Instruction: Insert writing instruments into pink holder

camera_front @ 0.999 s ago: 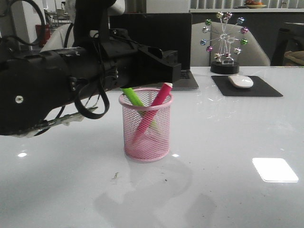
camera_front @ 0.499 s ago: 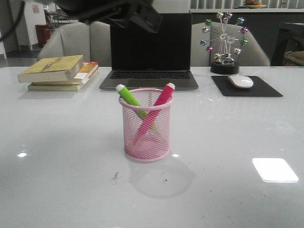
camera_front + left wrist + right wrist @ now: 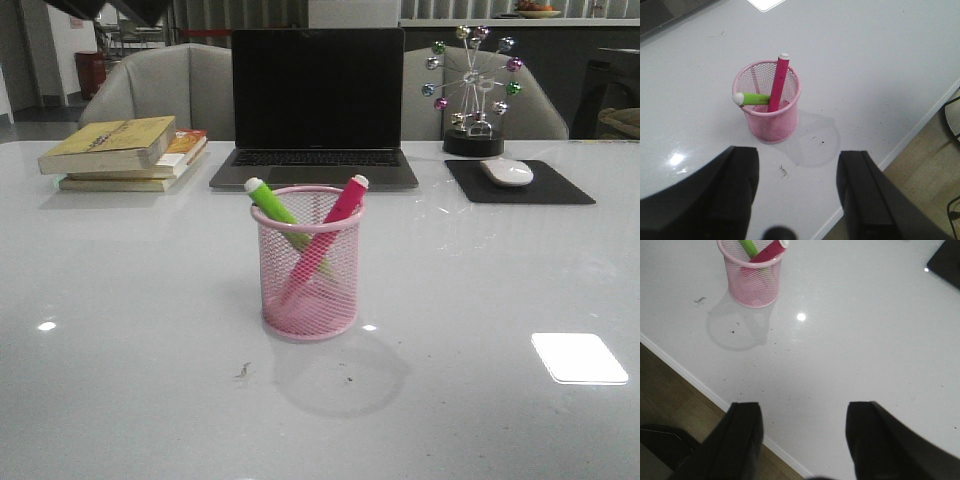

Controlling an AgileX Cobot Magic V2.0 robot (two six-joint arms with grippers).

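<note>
The pink holder [image 3: 308, 265] stands upright in the middle of the white table. Both writing instruments lean inside it and cross: the lime green marker [image 3: 272, 206] tips left, the magenta pink marker [image 3: 341, 205] tips right, white ends above the rim. The left wrist view shows the holder [image 3: 770, 107] below my left gripper [image 3: 799, 165], which is open, empty and high above the table. My right gripper [image 3: 804, 417] is also open and empty, over the table's near edge, with the holder [image 3: 752, 277] farther off. In the front view only a dark bit of the left arm [image 3: 105, 10] shows at the top left.
Behind the holder stand a black laptop [image 3: 316, 105], a stack of books [image 3: 125, 152] at the left, and a white mouse [image 3: 507, 171] on a black pad [image 3: 520, 182] by a ferris-wheel ornament [image 3: 472, 90] at the right. The table's near edge [image 3: 690, 377] drops to a wooden floor.
The left arm, which filled the left of the front view beside the holder a second ago, has lifted up and away to the top left corner. Both markers stay in the holder.
</note>
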